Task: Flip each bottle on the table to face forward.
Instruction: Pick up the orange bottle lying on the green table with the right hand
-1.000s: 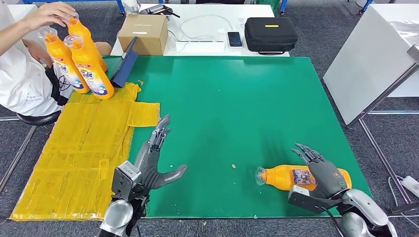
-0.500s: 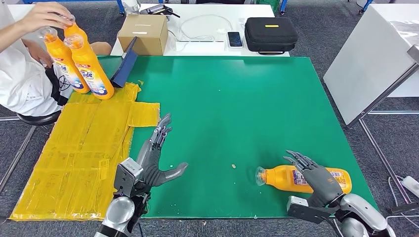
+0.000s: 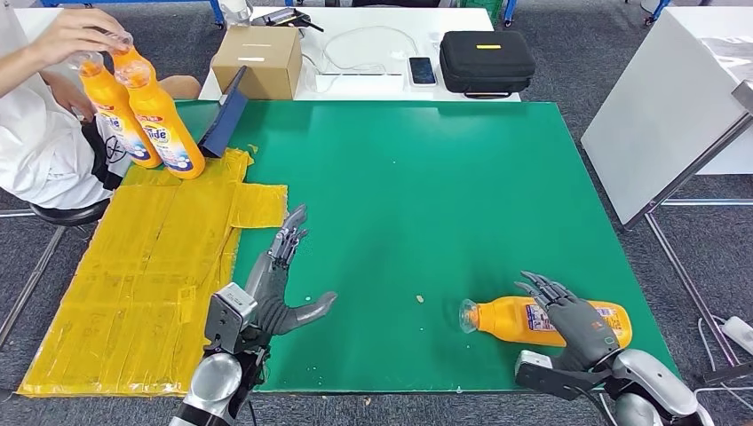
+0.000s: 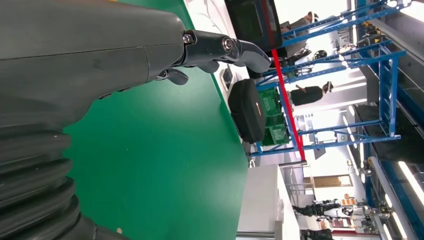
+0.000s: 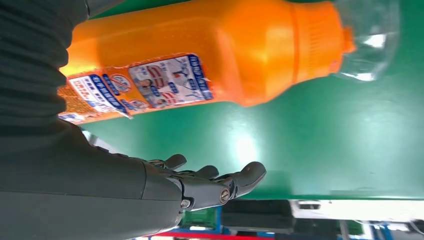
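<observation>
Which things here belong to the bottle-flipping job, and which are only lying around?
Job: lying orange bottle beside right hand; left hand; upright orange bottles under a person's hand.
Lying about: cardboard box, black case, phone.

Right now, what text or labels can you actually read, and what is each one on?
"Tide", partly readable: label of the standing orange bottle by the person's hand.
Lying orange bottle at the right hand: blue and white label, print too small to read.
Black case: yellow tag, unreadable.
</observation>
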Tool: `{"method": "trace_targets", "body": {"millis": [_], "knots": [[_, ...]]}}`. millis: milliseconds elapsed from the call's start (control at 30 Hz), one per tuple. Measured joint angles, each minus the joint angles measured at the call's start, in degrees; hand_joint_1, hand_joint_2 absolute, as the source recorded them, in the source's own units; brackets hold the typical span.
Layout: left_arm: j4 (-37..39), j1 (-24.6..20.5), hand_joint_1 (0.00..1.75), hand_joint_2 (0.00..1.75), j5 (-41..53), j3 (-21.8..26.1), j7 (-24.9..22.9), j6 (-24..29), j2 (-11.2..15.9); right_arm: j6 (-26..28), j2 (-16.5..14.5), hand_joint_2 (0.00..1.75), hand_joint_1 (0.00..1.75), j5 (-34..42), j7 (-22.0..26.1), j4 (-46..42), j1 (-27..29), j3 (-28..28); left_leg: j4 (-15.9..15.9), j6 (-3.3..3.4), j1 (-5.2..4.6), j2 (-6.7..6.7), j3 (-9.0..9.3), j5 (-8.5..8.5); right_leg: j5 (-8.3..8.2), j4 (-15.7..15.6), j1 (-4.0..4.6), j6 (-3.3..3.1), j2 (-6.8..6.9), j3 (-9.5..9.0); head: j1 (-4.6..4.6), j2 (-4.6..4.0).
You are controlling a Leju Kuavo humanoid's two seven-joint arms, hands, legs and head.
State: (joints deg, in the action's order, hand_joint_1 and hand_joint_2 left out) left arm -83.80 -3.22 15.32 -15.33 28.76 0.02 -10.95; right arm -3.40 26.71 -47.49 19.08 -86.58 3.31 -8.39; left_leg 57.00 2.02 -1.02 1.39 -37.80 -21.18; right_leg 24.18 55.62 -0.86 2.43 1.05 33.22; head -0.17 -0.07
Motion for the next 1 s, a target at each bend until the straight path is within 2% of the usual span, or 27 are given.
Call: {"method": "trace_targets", "body": {"millis": [333,1000], "knots": [[0.00,0.00,0.00,1.75,-0.20,0.24,-0.07,0.00,0.00,1.12,0.13,1.75,0.00,-1.68,-2.31,1.54,-0.06,0.02,0.00,0.00,0.00,0.00,0.00,0.00,0.00,0.00,0.00,0.00,0.00,-0.01,0.01,0.00],[0.22,-0.09,0.00,1.75,-0.61,0.38,-0.46,-0.13,0.00,0.52,2.61,1.75,0.00,-1.80,-5.15,4.29,-0.63,3.03,0.00,0.00,-0.01,0.00,0.00,0.00,0.00,0.00,-0.01,0.00,0.00,-0.01,0.02,0.00]]}}
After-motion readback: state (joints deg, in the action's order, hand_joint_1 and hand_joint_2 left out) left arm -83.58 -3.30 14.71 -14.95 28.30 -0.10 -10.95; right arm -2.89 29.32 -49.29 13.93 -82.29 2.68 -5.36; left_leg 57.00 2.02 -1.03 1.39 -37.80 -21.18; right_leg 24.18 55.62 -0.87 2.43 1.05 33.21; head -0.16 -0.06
